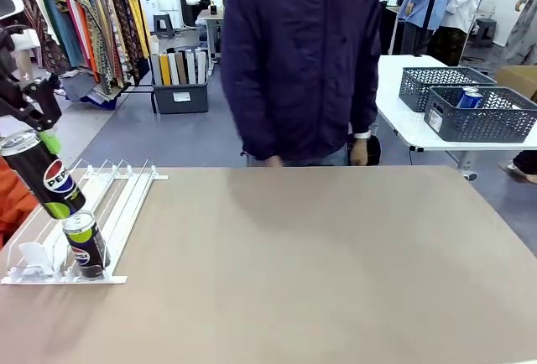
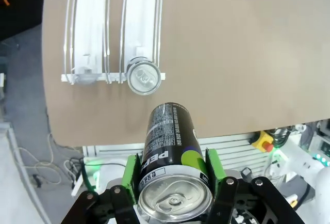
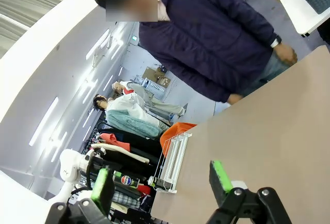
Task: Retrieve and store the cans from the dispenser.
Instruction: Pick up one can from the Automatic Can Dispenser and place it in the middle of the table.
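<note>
One Pepsi can clamped by left gripper near its top, tilted above dispenser for transfer; second can upright against stopper tabs at lane end. Right gripper apart, empty.

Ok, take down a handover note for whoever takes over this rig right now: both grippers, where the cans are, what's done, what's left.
Left gripper: jaws shut on a black Pepsi can, held tilted above the dispenser.
Right gripper: jaws open, empty, over the table.
Second Pepsi can: upright at the dispenser's stopper end.
Blue can: in a grey basket on the side table, far right.
Done: one can brought over the dispenser.
Left: store the held can, then probably fetch and store the second one.
</note>
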Controlling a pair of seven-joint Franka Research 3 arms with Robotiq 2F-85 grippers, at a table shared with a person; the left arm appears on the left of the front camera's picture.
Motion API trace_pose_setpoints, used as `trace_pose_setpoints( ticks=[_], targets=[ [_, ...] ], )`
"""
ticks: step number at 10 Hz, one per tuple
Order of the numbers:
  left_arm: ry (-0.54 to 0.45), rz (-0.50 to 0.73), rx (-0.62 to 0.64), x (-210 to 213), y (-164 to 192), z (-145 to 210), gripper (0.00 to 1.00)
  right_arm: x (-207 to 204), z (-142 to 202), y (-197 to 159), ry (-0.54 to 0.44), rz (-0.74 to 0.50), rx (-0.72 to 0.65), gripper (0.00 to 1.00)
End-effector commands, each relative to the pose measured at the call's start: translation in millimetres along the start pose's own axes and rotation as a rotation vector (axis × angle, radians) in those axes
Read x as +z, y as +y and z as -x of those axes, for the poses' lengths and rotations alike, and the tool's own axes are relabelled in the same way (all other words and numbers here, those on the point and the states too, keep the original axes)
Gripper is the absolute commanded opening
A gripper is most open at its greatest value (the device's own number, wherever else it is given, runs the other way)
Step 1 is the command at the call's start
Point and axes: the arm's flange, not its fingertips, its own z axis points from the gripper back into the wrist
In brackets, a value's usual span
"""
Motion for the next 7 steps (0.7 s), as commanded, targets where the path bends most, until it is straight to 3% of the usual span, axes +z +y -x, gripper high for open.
trace_pose_setpoints(
  ticks=[1,5,6,7],
  targets=[
    [-0.002,-0.032,0.008,3,-5,5,0.00,-3,-3,2,-0.019,-0.025,0.025,1.00],
    [0.009,-0.016,-0.003,-4,-3,1,0.00,-3,-3,2,-0.019,-0.025,0.025,1.00],
    [-0.057,-0.041,0.061,-13,-39,-10,0.00,-3,-3,2,-0.019,-0.025,0.025,1.00],
    [-0.079,-0.045,-0.002,-25,-81,-23,0.00,-3,-3,2,-0.019,-0.025,0.025,1.00]
  ],
)
